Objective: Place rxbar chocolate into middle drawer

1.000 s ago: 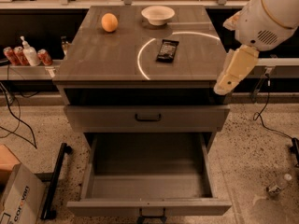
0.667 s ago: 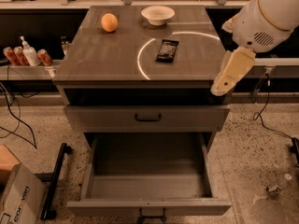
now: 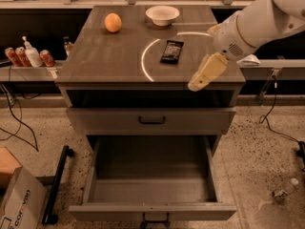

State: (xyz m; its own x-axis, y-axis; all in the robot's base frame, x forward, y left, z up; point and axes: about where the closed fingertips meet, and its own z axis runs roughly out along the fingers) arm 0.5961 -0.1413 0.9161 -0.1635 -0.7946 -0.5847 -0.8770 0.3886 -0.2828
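The gripper [image 3: 206, 73], right of centre, has slid left toward the rxbar chocolate [image 3: 172, 51], probably nearing a pick; how wide it stands I can't tell. The middle drawer [image 3: 150, 189] is already open.

White rounded arm [image 3: 267, 18] w/ dotted grille [image 3: 233, 49], tan gripper [image 3: 204, 74] over tabletop [image 3: 109, 56] front-right edge

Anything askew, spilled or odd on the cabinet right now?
Nothing stands out. The rxbar chocolate lies flat on the cabinet top, the middle drawer stands open, the bowl sits upright, and the end effector is over the front right edge.
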